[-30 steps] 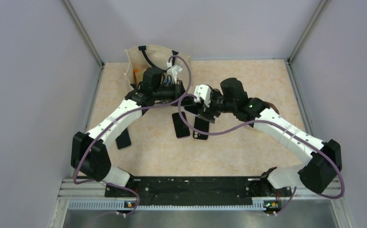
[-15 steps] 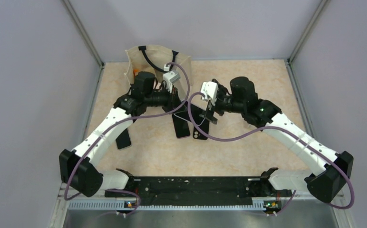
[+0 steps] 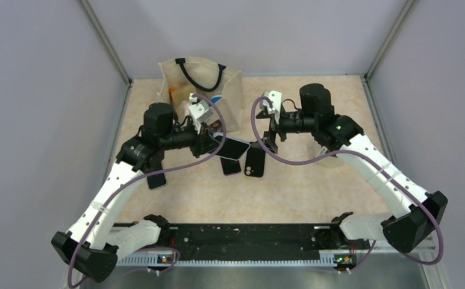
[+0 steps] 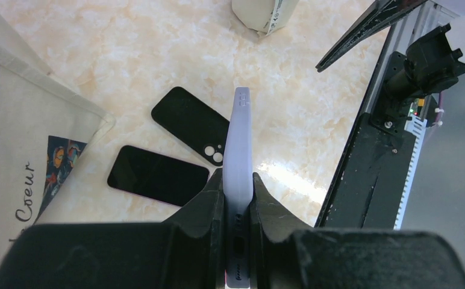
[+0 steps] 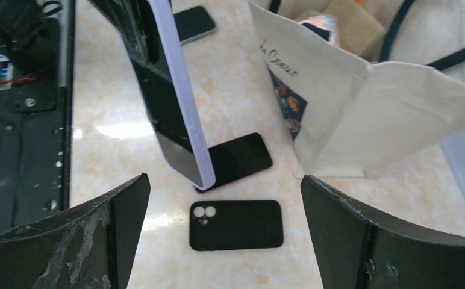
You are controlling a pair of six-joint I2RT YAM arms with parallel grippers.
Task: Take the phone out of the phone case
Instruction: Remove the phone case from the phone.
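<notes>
The phone sits in a lavender phone case (image 4: 240, 138), held edge-up above the table, and my left gripper (image 4: 238, 180) is shut on its lower end. In the top view this cased phone (image 3: 234, 147) hangs over the middle of the table, just right of the left gripper (image 3: 217, 141). From the right wrist it shows as a tilted slab with a glossy screen (image 5: 179, 114). My right gripper (image 5: 224, 180) is open wide, holds nothing, and stands apart from the cased phone, to its right (image 3: 272, 135).
An empty black case (image 3: 255, 161) and a dark phone (image 3: 230, 166) lie flat under the held one. Another phone (image 3: 156, 179) lies at the left. A cream tote bag (image 3: 203, 81) stands at the back. The black rail (image 3: 242, 236) runs along the near edge.
The right gripper opened wide and moved up. The left arm pulled left and toward the near edge with the cased phone, tilting it flatter.
</notes>
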